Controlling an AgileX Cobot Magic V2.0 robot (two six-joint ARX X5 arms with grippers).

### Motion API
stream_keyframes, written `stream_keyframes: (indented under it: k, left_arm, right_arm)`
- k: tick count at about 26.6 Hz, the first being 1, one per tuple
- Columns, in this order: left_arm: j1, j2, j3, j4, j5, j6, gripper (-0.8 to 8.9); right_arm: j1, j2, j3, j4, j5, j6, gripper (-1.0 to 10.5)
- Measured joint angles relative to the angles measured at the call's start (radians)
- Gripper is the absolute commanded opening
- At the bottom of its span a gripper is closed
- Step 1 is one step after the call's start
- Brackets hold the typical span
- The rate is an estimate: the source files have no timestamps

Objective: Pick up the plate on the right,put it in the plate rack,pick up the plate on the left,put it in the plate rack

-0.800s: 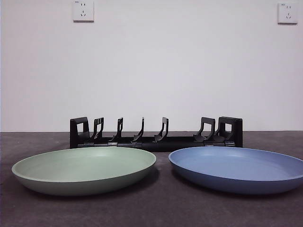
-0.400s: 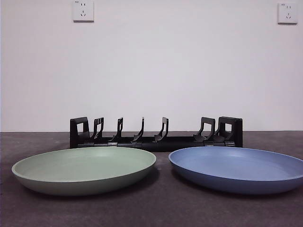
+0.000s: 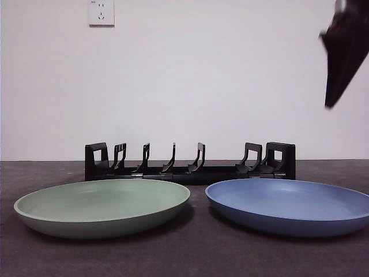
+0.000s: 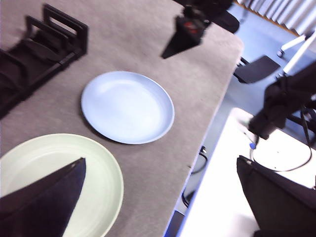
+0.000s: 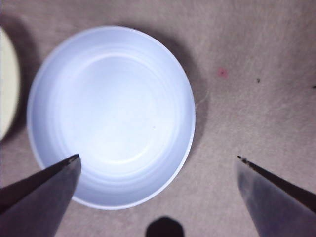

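**Right gripper is coming in over the blue plate**

Right gripper (image 5: 158,165) is now hanging high above the blue plate (image 5: 111,116). Its two jaws are standing wide apart, and it is holding nothing. A moment ago the front view showed no arm at all. Now a big dark shape is poking in at the top right corner and hiding the wall socket there. That shape looks like the right arm, because the right wrist view is looking straight down on the blue plate. So the first job, picking up the plate on the right, is likely just starting.

The arm is still far up and is not touching the plate. Its jaws are pointing down at the table (image 3: 190,254).

The blue plate is lying flat on the table, just in front of the right end of the plate rack (image 3: 190,164). The green plate (image 3: 102,208) is lying flat beside it, near but apart. The rack has no plates in it yet.

The left gripper (image 4: 158,197) is moving and turning up high over the green plate. Its jaws are wide apart too, with nothing in them.
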Motion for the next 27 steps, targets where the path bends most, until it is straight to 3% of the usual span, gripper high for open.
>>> stream_keyframes:
  k: [9,13,15,22,27]
  left_arm:
    - [-0.078,0.070,0.000,0.001,-0.004,0.003,6.25]
    - [-0.099,0.089,0.000,0.004,-0.007,0.003,6.25]
    - [-0.112,0.095,0.000,0.009,-0.020,0.004,6.25]
    - [-0.166,0.106,0.000,0.024,-0.161,0.032,6.25]
    - [-0.189,0.109,0.000,0.057,-0.302,0.047,6.25]
  right_arm:
    - [0.000,0.188,0.000,0.073,0.017,0.002,5.3]
    - [0.000,0.238,0.000,0.094,0.032,0.003,4.0]
    - [0.000,0.260,0.001,0.106,0.034,0.003,4.0]
    - [0.000,0.325,0.001,0.125,0.036,0.003,3.9]
    - [0.000,0.341,0.001,0.125,0.040,0.003,1.6]
